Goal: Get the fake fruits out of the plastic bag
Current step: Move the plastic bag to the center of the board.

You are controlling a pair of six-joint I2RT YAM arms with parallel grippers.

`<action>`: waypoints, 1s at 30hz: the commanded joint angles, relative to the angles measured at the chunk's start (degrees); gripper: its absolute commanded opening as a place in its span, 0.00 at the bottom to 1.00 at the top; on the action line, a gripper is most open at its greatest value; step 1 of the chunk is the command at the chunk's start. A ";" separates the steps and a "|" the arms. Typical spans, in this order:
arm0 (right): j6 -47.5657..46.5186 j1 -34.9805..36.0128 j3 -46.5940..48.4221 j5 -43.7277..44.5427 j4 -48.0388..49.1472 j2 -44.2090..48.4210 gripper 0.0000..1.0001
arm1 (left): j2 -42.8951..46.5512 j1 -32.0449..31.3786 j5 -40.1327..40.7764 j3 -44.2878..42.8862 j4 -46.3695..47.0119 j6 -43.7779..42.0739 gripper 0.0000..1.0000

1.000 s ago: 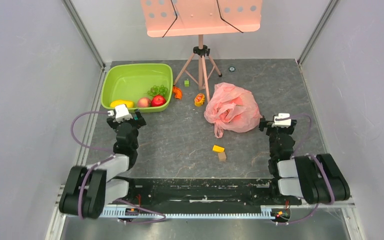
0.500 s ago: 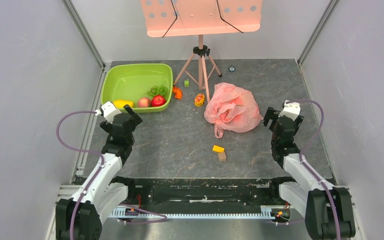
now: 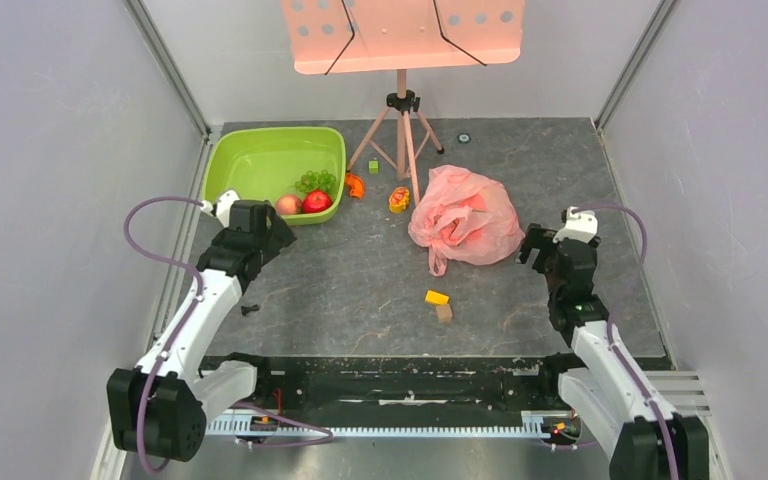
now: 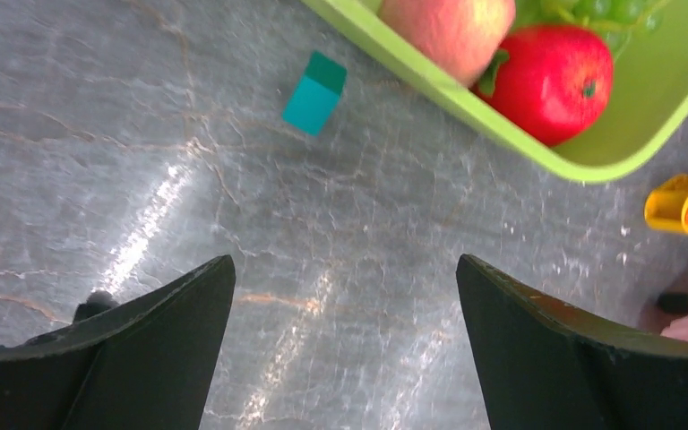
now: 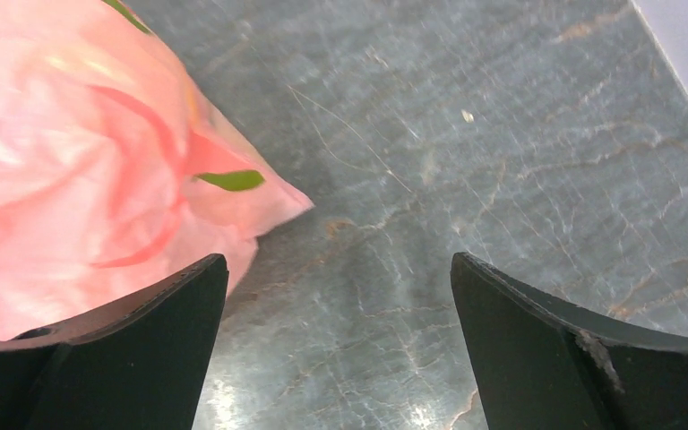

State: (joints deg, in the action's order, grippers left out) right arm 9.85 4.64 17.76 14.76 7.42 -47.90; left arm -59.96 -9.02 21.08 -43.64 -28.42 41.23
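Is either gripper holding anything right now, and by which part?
Nothing is held. The left gripper is open near the green basin; the right gripper is open beside the pink bag, with nothing between its fingers.

Left hand (image 4: 344, 269) and right hand (image 5: 339, 265) both point forward and down, empty, jaws spread wide apart.

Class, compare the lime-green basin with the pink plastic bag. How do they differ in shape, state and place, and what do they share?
The basin is a rigid, smooth rectangle; the plastic bag is a crumpled, shapeless heap. The basin lies open, showing a red apple and a peach; the plastic bag's contents cannot be made out. The basin sits far left, the plastic bag right of centre. Both rest on the grey table.
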 commanded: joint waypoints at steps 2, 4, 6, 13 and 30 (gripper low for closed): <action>-1.84 3.73 1.97 -4.06 -3.82 7.08 0.98 | 0.89 -0.12 -14.59 -3.58 -4.85 -5.63 1.00; -2.76 8.60 3.22 -1.60 -6.43 8.90 0.98 | 1.78 -0.12 -19.23 -5.56 -6.07 -8.64 1.00; -3.79 14.64 4.78 1.55 -9.57 9.97 0.99 | 3.07 -0.12 -19.15 -8.32 -9.76 -11.88 1.00; -6.12 37.54 7.34 10.59 -11.46 5.39 0.96 | 11.48 -0.12 -15.83 -7.62 -11.94 -19.96 1.00; -26.71 48.97 8.18 20.75 10.44 -17.64 0.95 | 13.48 -0.65 -18.29 -4.04 -11.13 -20.51 1.00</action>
State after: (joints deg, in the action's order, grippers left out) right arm -11.03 53.41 23.31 32.75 11.11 -62.57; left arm -46.30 -9.50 4.86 -47.77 -40.58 23.24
